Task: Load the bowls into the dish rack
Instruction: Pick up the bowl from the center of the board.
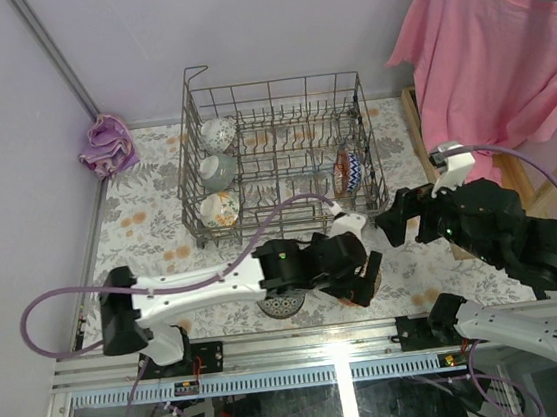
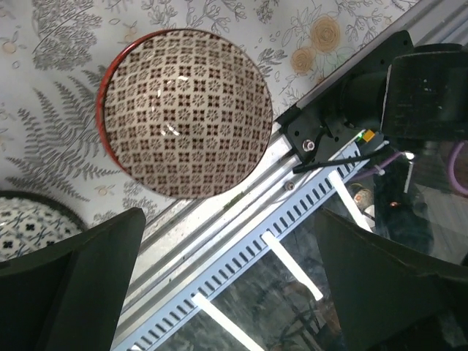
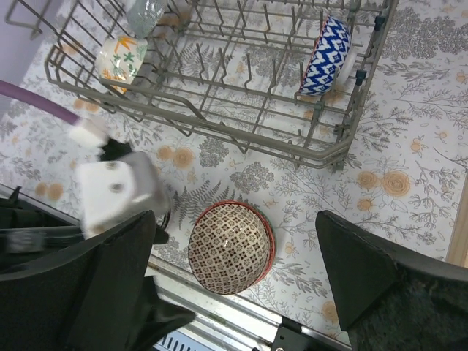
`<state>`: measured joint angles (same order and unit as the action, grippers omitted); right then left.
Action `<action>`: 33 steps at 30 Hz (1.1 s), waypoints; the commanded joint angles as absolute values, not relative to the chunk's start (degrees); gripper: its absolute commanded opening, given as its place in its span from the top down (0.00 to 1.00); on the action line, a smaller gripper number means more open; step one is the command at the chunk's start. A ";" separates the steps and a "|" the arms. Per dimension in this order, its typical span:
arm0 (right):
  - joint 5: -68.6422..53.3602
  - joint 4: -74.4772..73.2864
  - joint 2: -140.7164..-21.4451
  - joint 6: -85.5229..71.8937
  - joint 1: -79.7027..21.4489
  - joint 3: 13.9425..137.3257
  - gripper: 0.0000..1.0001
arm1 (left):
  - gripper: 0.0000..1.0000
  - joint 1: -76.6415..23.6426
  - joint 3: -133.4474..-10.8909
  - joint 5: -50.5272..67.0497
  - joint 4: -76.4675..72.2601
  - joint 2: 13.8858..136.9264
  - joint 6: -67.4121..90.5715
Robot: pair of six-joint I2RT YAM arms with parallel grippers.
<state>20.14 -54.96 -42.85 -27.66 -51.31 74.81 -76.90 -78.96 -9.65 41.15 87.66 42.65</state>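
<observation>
Floral tablecloth (image 1: pixel 149 223) holds a purple cloth (image 1: pixel 106 148) left of the dish rack (image 1: pixel 288 117), pink shirt (image 1: pixel 492 53) at right (both arms' jaws spread).

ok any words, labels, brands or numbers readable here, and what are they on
No readable text anywhere.
The red patterned bowl and the blue zigzag bowl carry only patterns, no writing.
The dish rack and the pink shirt show no lettering.
The small tag at the left arm's base is too small to read.
</observation>
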 commanded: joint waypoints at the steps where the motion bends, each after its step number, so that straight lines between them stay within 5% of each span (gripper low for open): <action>1: 23.01 -56.00 -39.49 -29.05 -51.04 77.34 0.03 | 0.00 -78.10 -85.61 -14.35 43.07 94.15 41.86; 16: 26.98 -58.48 -31.09 -30.76 -51.06 77.10 0.11 | 0.08 -79.88 -99.69 -14.62 46.54 113.86 37.36; 28: 26.98 -57.94 -30.65 -30.47 -51.06 75.17 0.12 | 0.59 -79.89 -102.15 -16.07 48.03 116.88 36.65; 33: 26.91 -57.50 -31.07 -30.43 -51.00 74.71 0.12 | 0.69 -79.89 -102.13 -15.82 48.01 116.60 36.61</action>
<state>25.93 -58.94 -30.52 -30.46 -51.31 75.11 -79.53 -100.73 -14.13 47.29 116.62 37.17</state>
